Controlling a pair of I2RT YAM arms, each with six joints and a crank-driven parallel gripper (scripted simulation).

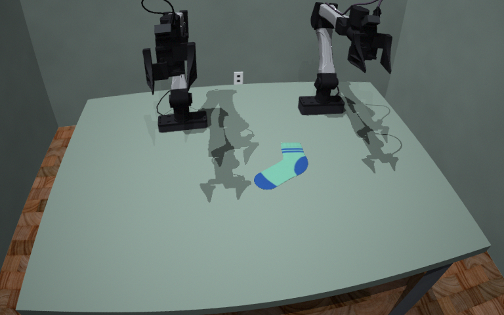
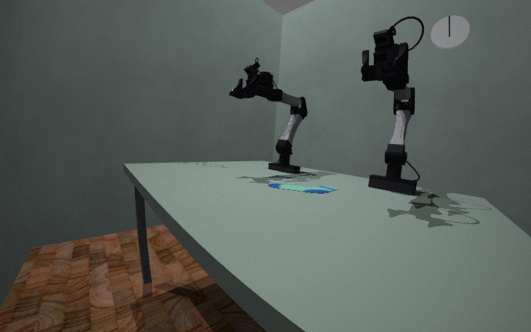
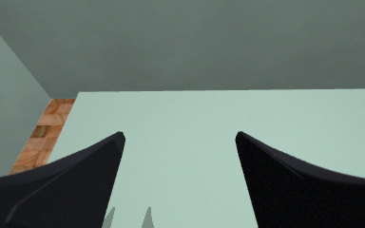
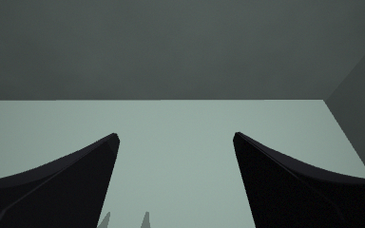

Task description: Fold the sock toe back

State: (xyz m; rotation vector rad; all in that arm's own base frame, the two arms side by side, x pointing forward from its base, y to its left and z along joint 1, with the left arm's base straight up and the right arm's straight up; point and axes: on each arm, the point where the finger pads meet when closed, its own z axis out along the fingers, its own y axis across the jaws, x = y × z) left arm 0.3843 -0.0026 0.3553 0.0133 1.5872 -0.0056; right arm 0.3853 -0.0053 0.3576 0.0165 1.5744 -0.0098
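A mint-green sock (image 1: 282, 170) (image 2: 291, 188) lies flat and unfolded near the middle of the table. Its blue toe (image 1: 264, 182) (image 2: 274, 185) points to the left in the top and exterior views. Its blue heel (image 1: 301, 165) (image 2: 314, 191) is at the bend, and the blue-striped cuff (image 1: 291, 146) points toward the arm bases. My left gripper (image 1: 377, 71) (image 2: 384, 48) (image 3: 180, 134) is open and empty, high above the table. My right gripper (image 1: 170, 91) (image 2: 235, 87) (image 4: 176, 135) is open and empty, also high above it. Neither touches the sock, which is out of both wrist views.
Both arm bases stand along the back of the table (image 1: 237, 252) (image 2: 332, 254): the left arm's base (image 1: 321, 105) (image 2: 392, 185) and the right arm's base (image 1: 182, 121) (image 2: 283, 168). Arm shadows fall across the table on either side of the sock.
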